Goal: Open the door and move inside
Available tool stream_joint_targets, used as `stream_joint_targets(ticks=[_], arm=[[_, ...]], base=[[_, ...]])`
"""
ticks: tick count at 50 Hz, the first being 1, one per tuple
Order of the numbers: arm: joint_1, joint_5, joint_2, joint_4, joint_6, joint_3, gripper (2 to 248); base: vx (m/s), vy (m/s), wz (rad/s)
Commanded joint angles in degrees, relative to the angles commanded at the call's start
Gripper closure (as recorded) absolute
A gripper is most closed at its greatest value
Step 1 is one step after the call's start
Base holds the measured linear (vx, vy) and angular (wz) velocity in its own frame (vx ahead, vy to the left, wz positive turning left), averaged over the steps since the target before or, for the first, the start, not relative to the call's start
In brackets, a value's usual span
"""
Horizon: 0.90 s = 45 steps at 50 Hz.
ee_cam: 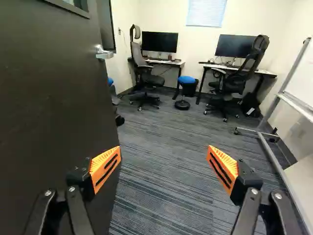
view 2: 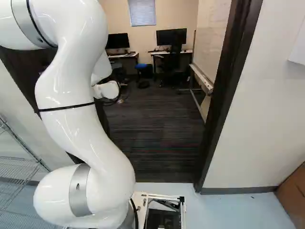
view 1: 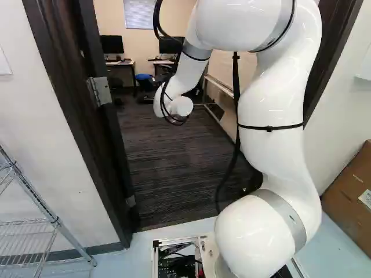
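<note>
Your gripper [ee_cam: 164,164], spread wide, holds nothing. The door [ee_cam: 54,107] stands open along its left, swung into the room [ee_cam: 166,132]. Drift left while driving in, and your arm [view 1: 269,104] may strike it; drift right, and your base [view 2: 183,212] may clip the near right doorframe [view 2: 225,95].

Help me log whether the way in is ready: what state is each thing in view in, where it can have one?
Door: open, swung into the room.
Door handle: not gripped.
Fingers: open, nothing between them.
Arm: bent.
Both monitors: screens dark.
Window blind: lowered.
Two chairs by the desks: unoccupied.
Blue-topped stool: upright, unoccupied.
</note>
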Motion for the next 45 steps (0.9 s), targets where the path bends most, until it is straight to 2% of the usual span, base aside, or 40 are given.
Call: stream_joint_targets(ticks=[45], arm=[[-6.90,0.00,3.17,0.68,0.00,3.87,3]], base=[[0.000,0.000,0.000]])
